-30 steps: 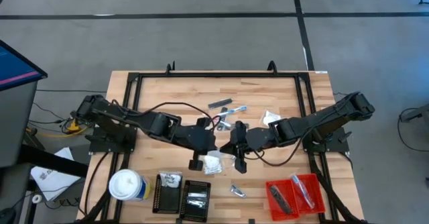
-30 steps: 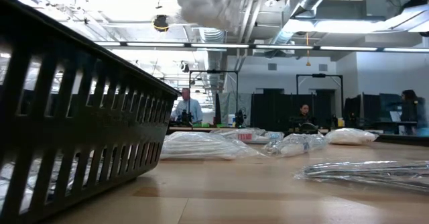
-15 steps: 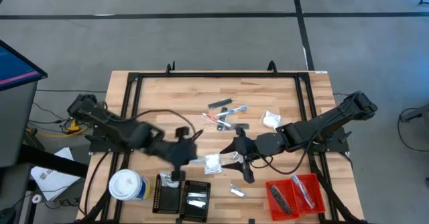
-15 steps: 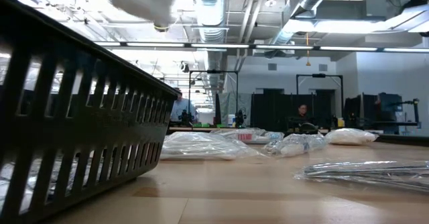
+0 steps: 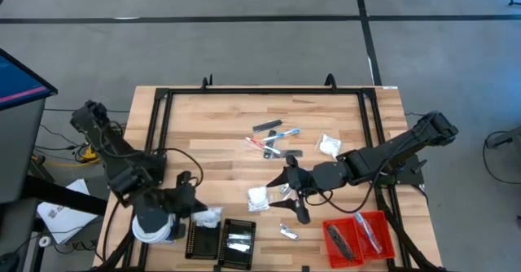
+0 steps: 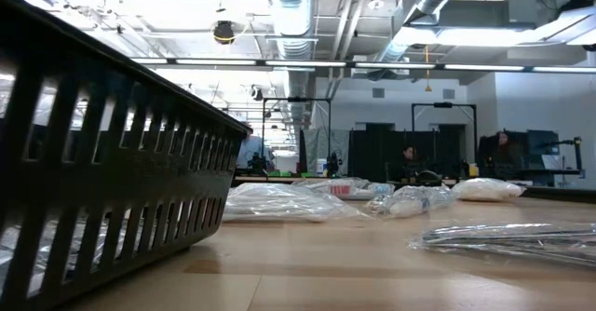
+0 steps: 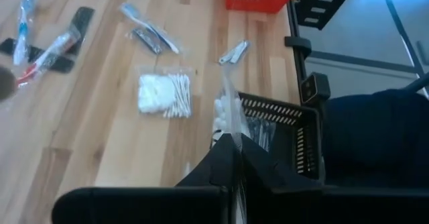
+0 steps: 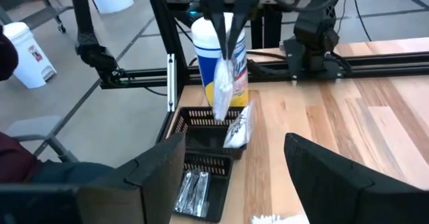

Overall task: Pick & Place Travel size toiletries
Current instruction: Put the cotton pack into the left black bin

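Two grippers are in play. The left gripper [image 5: 198,216] is seen with its fingers clamped on a clear packet of white puffs [image 8: 222,86], which hangs straight down from the fingers, long axis vertical. Directly beneath the fingers lies the black ribbed tray [image 5: 221,239] — the packet's lower end is seen over the tray's inside in the right wrist view, with a second white packet [image 8: 238,127] leaning on the tray's rim and silvery sachets [image 8: 188,189] already lying in the compartment farthest from the fingers. A white-topped canister [image 8: 213,51] stands just behind the hanging packet.

The right gripper [image 5: 289,192] is held over the middle of the worktop [image 5: 212,125] with its fingers apart and nothing between them. A packet of cotton swabs [image 5: 258,196] lies just beside its fingers, on the side towards the left arm; a small silvery item [image 5: 288,231] lies towards the front edge, near the red tray [image 5: 381,225]. More sticks and dark bars [image 5: 273,139] lie scattered beyond the fingers.

The drop is judged to be the step in hand — the packet need only be released downward, provided it is over the compartment rather than the rim. For the swab packet, the right arm is plainly the nearer.
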### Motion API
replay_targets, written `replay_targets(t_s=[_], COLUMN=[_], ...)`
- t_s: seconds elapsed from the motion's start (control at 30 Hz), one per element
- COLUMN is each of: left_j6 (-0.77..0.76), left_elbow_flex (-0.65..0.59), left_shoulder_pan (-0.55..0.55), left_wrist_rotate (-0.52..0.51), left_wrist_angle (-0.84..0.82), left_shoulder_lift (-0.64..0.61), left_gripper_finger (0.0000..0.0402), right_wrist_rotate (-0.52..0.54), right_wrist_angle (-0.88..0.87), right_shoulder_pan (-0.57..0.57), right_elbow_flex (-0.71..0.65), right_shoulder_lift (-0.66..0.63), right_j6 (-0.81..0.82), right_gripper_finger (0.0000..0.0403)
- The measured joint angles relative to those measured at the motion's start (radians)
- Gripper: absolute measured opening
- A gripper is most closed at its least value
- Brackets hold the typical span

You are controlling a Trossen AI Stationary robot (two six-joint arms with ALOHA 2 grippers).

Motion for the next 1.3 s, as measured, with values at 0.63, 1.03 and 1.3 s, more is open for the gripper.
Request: replay_targets(t_s=[0.63, 1.03, 1.3], left_j6=[0.579, 0.485, 0.282], left_elbow_flex=[-0.037, -0.036, -0.011], left_shoulder_pan=[0.024, 0.314, 0.452], left_wrist_rotate=[0.55, 1.319, 1.524], left_wrist_angle=[0.698, 1.082, 1.3], left_shoulder_lift=[-0.011, 0.123, 0.363], left_gripper_finger=[0.0, 0.0, 0.0], right_wrist_rotate=[-0.004, -0.004, 0.049], right_wrist_angle=[0.236, 0.403, 0.543], right_shoulder_pan=[0.086, 0.234, 0.234], right_elbow_flex=[-0.002, -0.002, -0.001], right_shoulder_lift=[0.016, 0.095, 0.195], right_j6=[-0.496, -1.117, -1.338], right_gripper_finger=[0.0249, 0.0237, 0.017])
